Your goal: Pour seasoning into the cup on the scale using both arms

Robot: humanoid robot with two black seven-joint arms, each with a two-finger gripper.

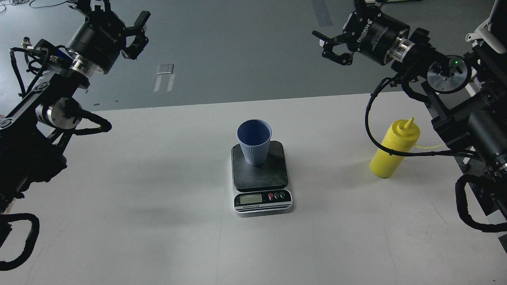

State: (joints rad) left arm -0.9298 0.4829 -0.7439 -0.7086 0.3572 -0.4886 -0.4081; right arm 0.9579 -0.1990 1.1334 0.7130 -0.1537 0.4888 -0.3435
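The light-blue ribbed cup (pixel 254 141) stands upright on the dark platform of the small scale (pixel 260 174) at the table's middle. The yellow seasoning bottle (pixel 393 149) stands upright near the table's right edge, its thin cap tether trailing right behind my right arm's cable. My left gripper (pixel 115 12) is open and empty, raised above the far left, well away from the cup. My right gripper (pixel 340 25) is open and empty, raised beyond the table's far edge, up and left of the bottle.
The white table (pixel 158 221) has its rounded far right corner just behind the bottle. A white office chair (pixel 481 31) stands off the right side. Grey floor with a tape mark (pixel 164 75) lies beyond the far edge.
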